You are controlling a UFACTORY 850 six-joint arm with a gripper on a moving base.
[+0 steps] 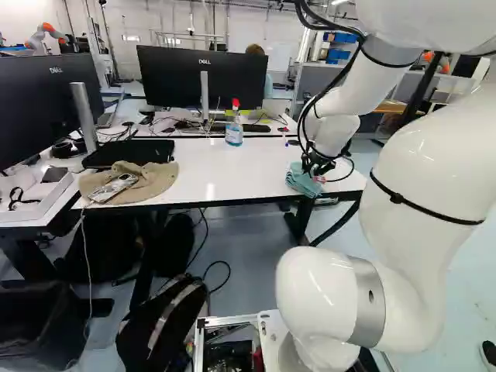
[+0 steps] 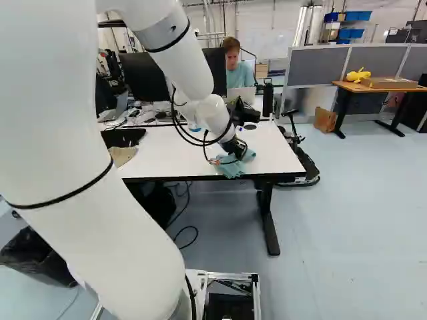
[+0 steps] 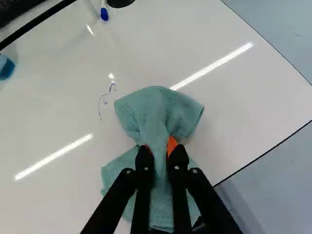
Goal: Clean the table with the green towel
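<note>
The green towel [image 3: 161, 105] lies on the white surface [image 1: 213, 174], near its edge. It is at the right side of this surface in both base views. The 2 fingers [image 2: 238, 151] are pinching the towel in its middle part. In the wrist view the cloth makes a bunched fold between the fingers [image 3: 178, 161]; one wider part spreads ahead of them, the other spreads under them and to both sides. Ahead of the fingers, beside the towel, there is a thin blue scribble [image 3: 103, 99] on the surface. Farther ahead lies a pen with a blue end [image 3: 104, 13]. A spray bottle [image 1: 234, 132] with a red top stands upright on the same surface, in front of 1 black screen [image 1: 174, 77]. A beige hat [image 1: 151, 182] lies at the left of the left base view, well apart from the towel.
</note>
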